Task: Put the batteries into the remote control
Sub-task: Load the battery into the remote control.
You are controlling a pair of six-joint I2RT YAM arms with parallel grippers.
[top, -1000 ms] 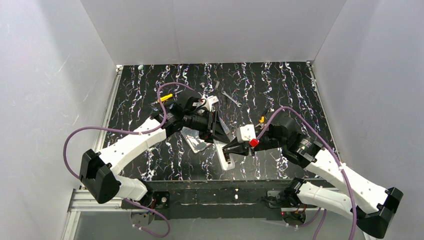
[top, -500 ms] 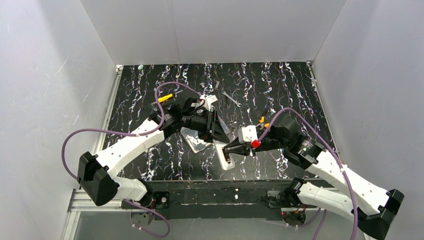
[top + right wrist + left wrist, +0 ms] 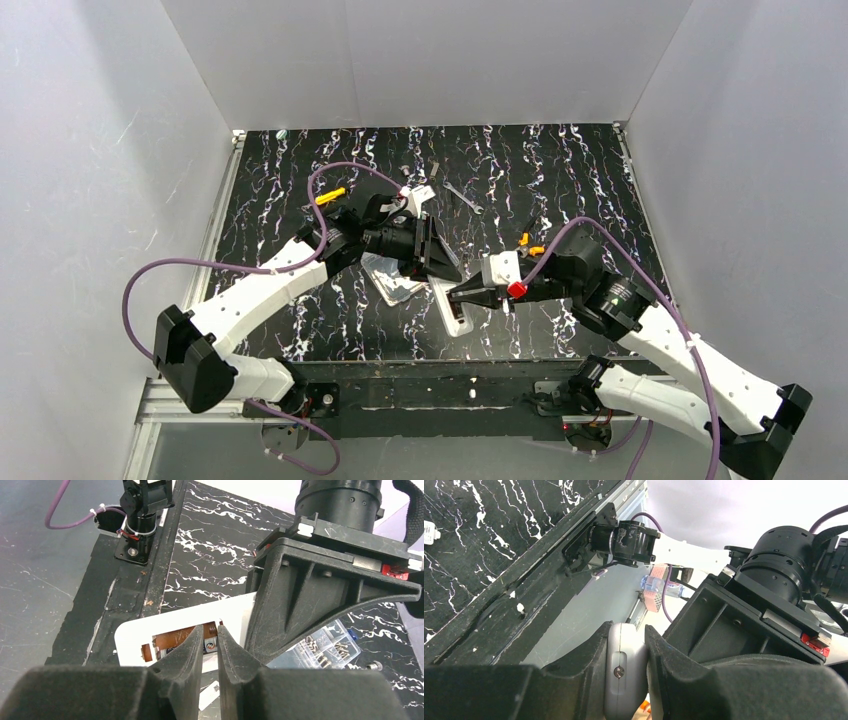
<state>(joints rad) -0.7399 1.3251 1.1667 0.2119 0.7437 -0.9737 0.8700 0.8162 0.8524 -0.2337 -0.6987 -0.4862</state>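
At the near edge of the black marbled table [image 3: 300,330], the remote control [image 3: 455,318] is clamped at its far end by the left gripper [image 3: 441,277]. Its long axis runs far-to-near, with the open compartment turned upward. The right gripper [image 3: 455,296], nearly closed, is set over a battery [image 3: 172,640] inside; whether the battery is gripped cannot be told.

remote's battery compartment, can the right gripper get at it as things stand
Probably yes. The left gripper clamps the remote control with its open compartment facing up, and the right gripper has its tips right at the battery inside, with nothing between them.
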